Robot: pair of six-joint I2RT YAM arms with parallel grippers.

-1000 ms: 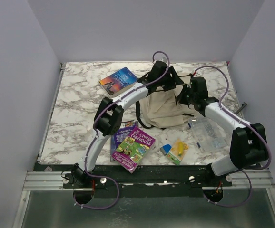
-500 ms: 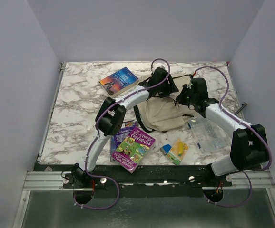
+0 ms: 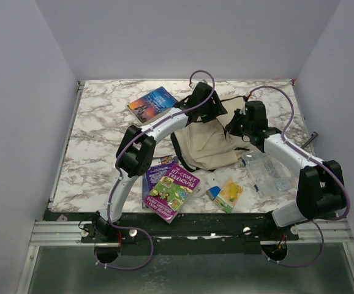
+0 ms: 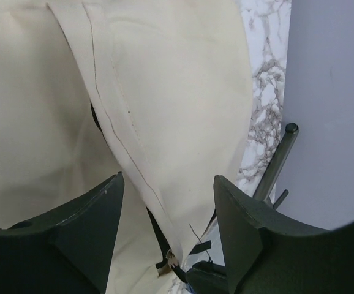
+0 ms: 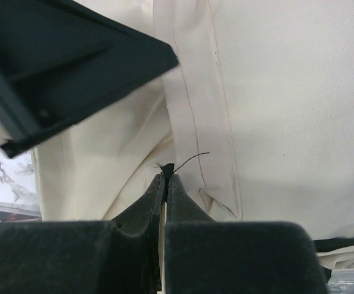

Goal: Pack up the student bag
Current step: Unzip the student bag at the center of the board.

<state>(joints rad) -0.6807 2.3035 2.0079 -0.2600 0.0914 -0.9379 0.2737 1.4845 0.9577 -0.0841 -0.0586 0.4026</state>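
The cream student bag (image 3: pixel 206 146) lies at mid-table with its black straps on its left side. My left gripper (image 3: pixel 210 114) hovers over the bag's far end, jaws open and empty. In the left wrist view the gripper (image 4: pixel 168 208) straddles a raised fold of the bag's cream fabric (image 4: pixel 165 92). My right gripper (image 3: pixel 234 129) is over the bag's middle. In the right wrist view it (image 5: pixel 166 174) is shut on a small black frayed tab (image 5: pixel 168 166) of the bag (image 5: pixel 275 92).
A blue book (image 3: pixel 152 103) lies far left of the bag. A purple Treehouse book (image 3: pixel 173 187) lies near the front on another book. A blue eraser (image 3: pixel 213 193), a yellow packet (image 3: pixel 229 193) and a clear plastic box (image 3: pixel 267 171) lie front right.
My left arm has shifted slightly left over the bag's top. The bag has sagged lower and spread leftward. My right gripper keeps its hold on the tab.
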